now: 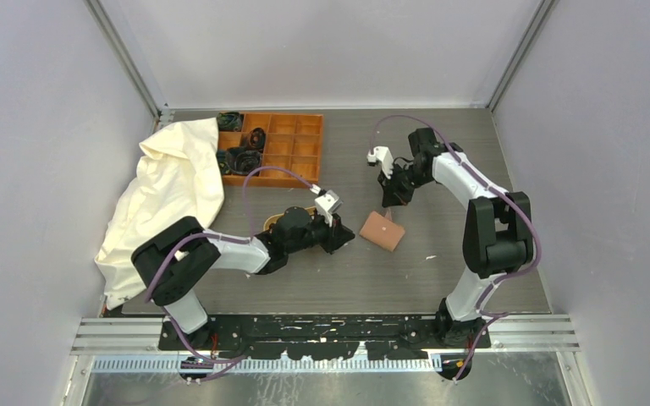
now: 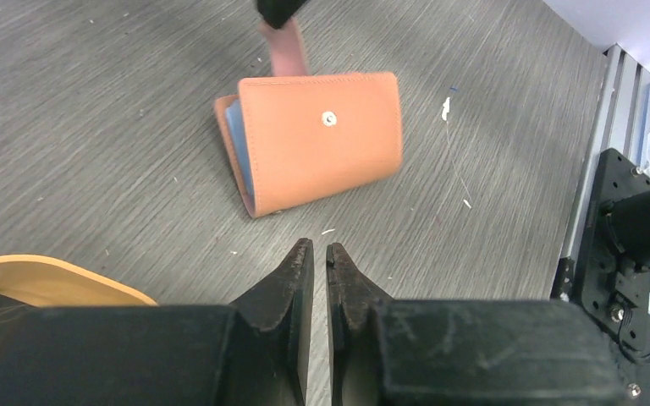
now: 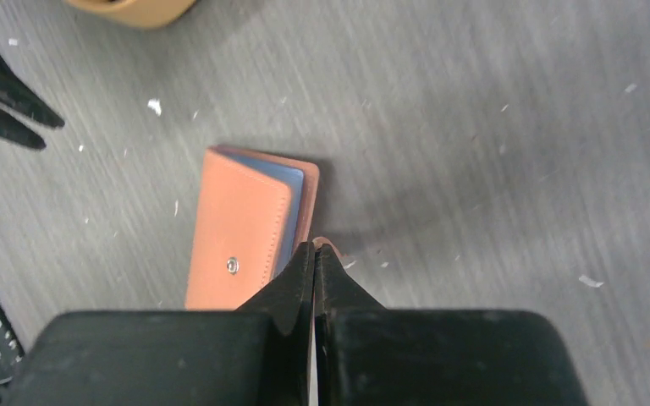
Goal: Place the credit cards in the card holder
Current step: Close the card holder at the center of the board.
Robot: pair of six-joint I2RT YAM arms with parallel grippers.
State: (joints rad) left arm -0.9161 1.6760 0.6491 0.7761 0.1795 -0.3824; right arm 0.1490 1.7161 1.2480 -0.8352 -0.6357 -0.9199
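Pinching card holder point(image 3: 241, 228) flap, right end effector point(image 3: 314, 247), left end effector point(image 2: 320, 247) pressed together, pale-blue inside

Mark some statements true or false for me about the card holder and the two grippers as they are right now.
1. The card holder lies folded on the table. True.
2. The left gripper holds a card. False: its fingers are almost together with nothing between them.
3. The right gripper pinches the card holder's strap. True.
4. The card holder sits in the orange box. False: it lies on bare table, apart from the box.
5. The white cloth covers the card holder. False: the cloth lies at the table's left side.
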